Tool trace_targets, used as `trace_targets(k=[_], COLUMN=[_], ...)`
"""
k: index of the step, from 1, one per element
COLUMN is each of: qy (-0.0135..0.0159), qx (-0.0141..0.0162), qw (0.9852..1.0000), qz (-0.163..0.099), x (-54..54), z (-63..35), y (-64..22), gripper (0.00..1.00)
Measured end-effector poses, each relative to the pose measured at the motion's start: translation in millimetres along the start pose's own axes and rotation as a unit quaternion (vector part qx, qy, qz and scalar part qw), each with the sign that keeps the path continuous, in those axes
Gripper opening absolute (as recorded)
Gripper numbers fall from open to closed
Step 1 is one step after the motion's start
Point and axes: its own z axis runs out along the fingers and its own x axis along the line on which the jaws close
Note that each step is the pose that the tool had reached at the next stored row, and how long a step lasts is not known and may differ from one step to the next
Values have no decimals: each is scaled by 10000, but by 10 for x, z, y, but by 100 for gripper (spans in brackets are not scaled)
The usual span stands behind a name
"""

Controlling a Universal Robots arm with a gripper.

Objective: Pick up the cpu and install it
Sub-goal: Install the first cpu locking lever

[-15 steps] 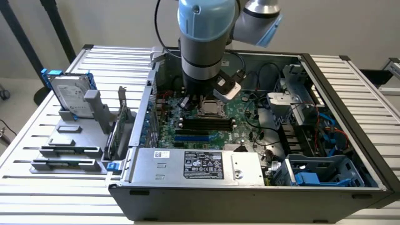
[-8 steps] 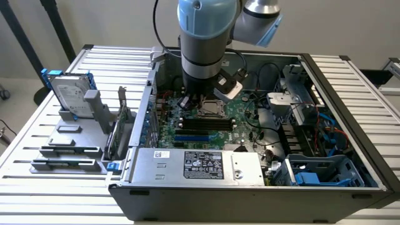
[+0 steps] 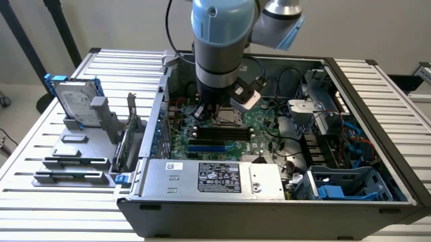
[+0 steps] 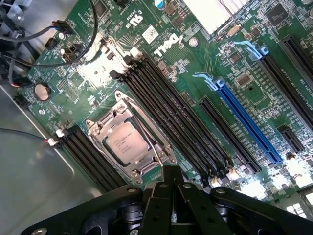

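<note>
The cpu [image 4: 128, 142], a small silver-grey square chip, lies flat in its socket on the green motherboard [image 4: 244, 63], framed by the socket's metal bracket [image 4: 100, 122]. My gripper [image 4: 172, 170] is shut, its black fingertips pressed together with nothing between them. It hovers just beside the socket's edge, apart from the chip. In the exterior view the arm reaches down into the open computer case [image 3: 377, 126], and the gripper [image 3: 205, 110] hangs low over the socket [image 3: 230, 117].
Black memory slots [image 4: 171, 112] and a blue expansion slot [image 4: 247, 120] run beside the socket. Loose cables [image 4: 44, 34] lie near the case wall. Outside the case, at the exterior view's left, a hard drive [image 3: 74, 103] stands on grey holder blocks [image 3: 74, 156].
</note>
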Motion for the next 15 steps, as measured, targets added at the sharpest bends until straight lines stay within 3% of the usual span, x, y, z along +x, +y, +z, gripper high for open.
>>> trace_targets(k=[7,15], qy=[-2,-31], qx=[-2,-28], qw=[10000,10000], qz=[0,-1], x=[-18,-29], z=[102,264], y=[4,-72], gripper=[11,11])
